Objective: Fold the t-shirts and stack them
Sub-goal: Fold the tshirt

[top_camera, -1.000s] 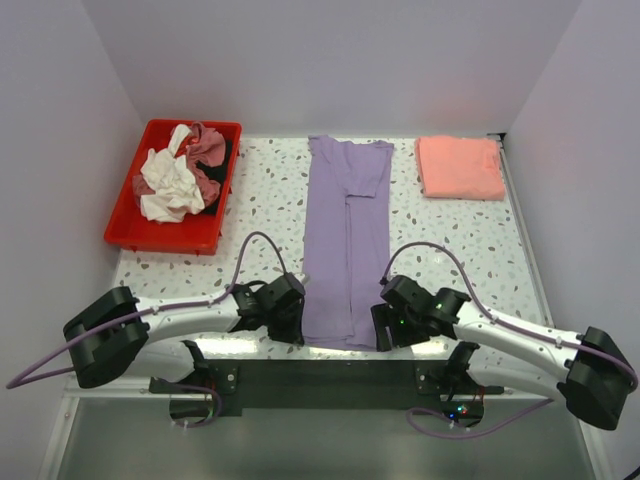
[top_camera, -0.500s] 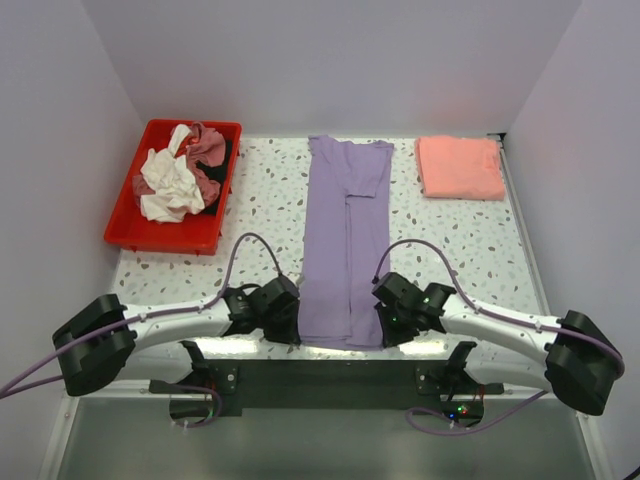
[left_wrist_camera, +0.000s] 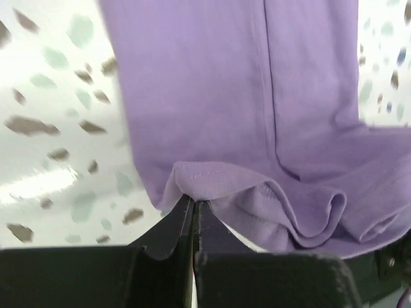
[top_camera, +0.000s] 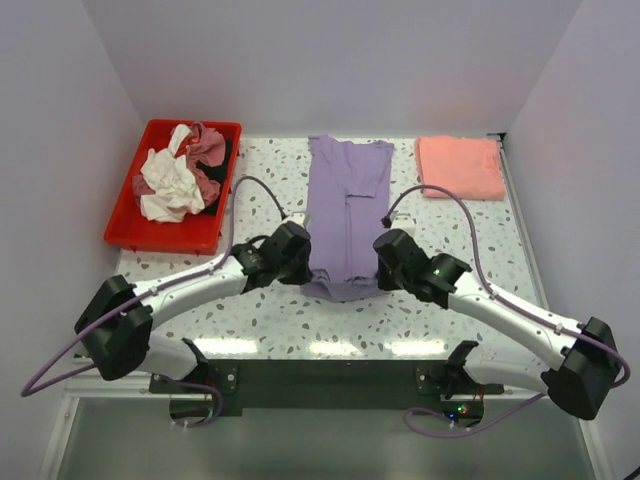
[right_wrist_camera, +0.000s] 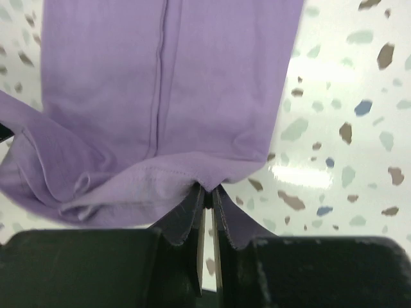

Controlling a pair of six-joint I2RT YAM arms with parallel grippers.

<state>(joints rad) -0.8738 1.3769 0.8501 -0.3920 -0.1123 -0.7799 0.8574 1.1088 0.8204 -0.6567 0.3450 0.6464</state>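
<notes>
On speckled table, soft lavender shirt, hem rumpled.

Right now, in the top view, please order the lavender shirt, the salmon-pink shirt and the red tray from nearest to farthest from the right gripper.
1. lavender shirt: in the middle, its near hem pinched in the jaws of the right gripper.
2. salmon-pink shirt: folded, at the far right.
3. red tray: at the far left, beyond the lavender shirt.
</notes>
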